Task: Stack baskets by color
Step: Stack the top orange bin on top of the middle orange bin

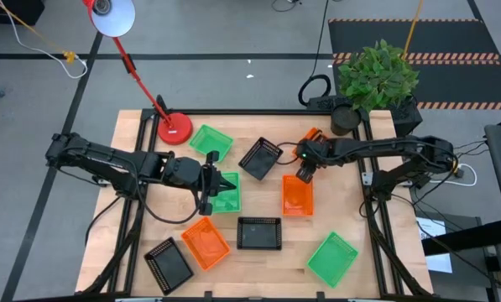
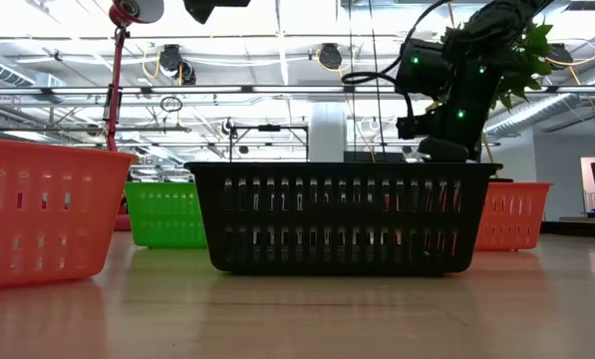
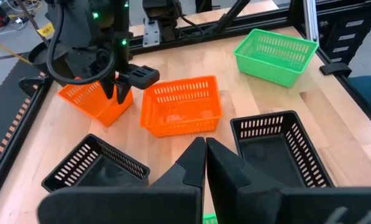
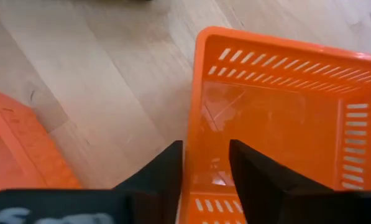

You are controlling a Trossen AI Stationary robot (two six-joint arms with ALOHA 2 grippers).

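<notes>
- Along the near edge of the tabletop, seen from above, sit a black basket, an orange basket, a second black basket and, toward the right corner, a green basket.
- In the middle, the left tool has its fingers pressed together and holds nothing; it hovers over a green basket.
- To the right of it, the right tool stands just beyond an upright orange basket, at the near rim of a third, tilted orange one. The right wrist view shows one finger outside the orange wall and one inside, a gap on each side, so the wall is not yet clamped.
- Farther back lie a tilted black basket and another green basket.
- Just behind the right arm, the third orange basket is partly hidden.
- At the far edge stand a red lamp base and a potted plant.
</notes>
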